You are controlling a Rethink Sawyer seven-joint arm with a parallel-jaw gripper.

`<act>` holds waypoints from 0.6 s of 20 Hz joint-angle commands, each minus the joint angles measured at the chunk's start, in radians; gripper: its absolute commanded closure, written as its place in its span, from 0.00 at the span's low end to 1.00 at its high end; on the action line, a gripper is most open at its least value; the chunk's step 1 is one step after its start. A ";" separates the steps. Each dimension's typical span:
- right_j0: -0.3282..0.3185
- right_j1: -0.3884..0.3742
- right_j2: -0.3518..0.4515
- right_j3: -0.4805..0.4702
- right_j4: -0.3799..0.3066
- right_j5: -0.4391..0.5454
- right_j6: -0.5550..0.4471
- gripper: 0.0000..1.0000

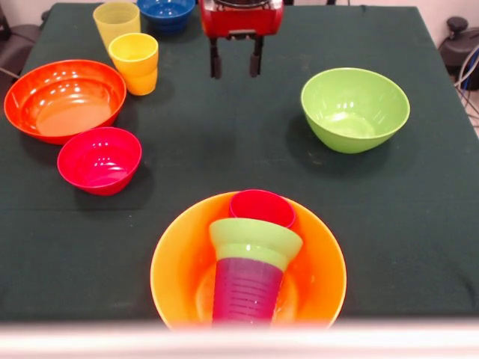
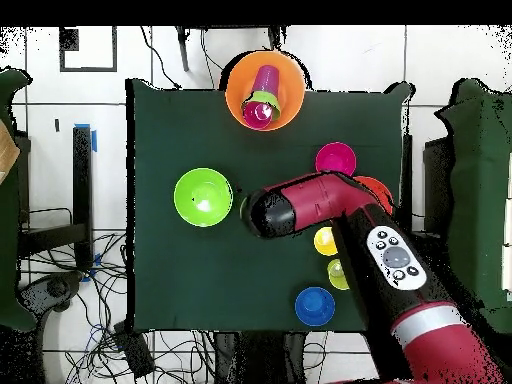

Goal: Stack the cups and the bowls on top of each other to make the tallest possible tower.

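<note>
Along the left side of the dark green surface [image 1: 224, 149], as seen from across it, sits the wide shallow orange-red bowl [image 1: 64, 99], with the small red-pink bowl [image 1: 99, 159] just in front of it, the two rims close together or touching; I cannot tell which. Behind them, toward the far edge, the pale yellow cup [image 1: 116, 22] stands upright, and the yellow-orange cup [image 1: 134, 63] stands upright just in front of it. To their right, at the far edge, is the small blue bowl [image 1: 166, 13].

Near the middle, the red arm comes down from above and its claw [image 1: 236, 58] hangs over bare cloth, two dark fingers [image 1: 215, 60] pointing down with a clear gap between them and nothing held.

At the near edge, roughly centred, is the tower [image 1: 251, 262]: the large yellow-orange bowl [image 1: 179, 269] is its base, the ribbed purple cup [image 1: 248, 290] lies tipped over inside it, the small green bowl [image 1: 254, 241] sits at that cup's mouth, and the red-pink cup [image 1: 262, 207] rests in the green bowl. The stack is tipped away from the front camera.

Far to the right, well apart from everything else, the large green bowl [image 1: 355, 108] sits upright and empty.

From overhead, the arm [image 2: 330, 205] covers part of the orange-red bowl.
</note>
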 commanded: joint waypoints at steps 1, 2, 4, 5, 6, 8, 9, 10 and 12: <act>-0.032 -0.073 -0.032 0.097 0.073 0.053 0.002 0.00; -0.028 -0.090 -0.037 0.103 0.065 0.038 0.003 0.00; -0.018 -0.080 -0.053 0.098 0.044 0.018 0.008 0.00; -0.015 -0.062 -0.062 0.093 0.029 0.003 0.009 0.00; -0.015 -0.046 -0.070 0.098 0.015 -0.033 0.025 0.00; -0.007 -0.036 -0.084 0.109 0.001 -0.063 0.047 0.00; 0.019 0.017 -0.083 0.028 0.007 -0.035 0.050 0.00; 0.028 0.018 -0.086 0.025 0.009 -0.036 0.054 0.00; 0.070 0.059 -0.080 -0.083 0.038 0.033 0.048 0.00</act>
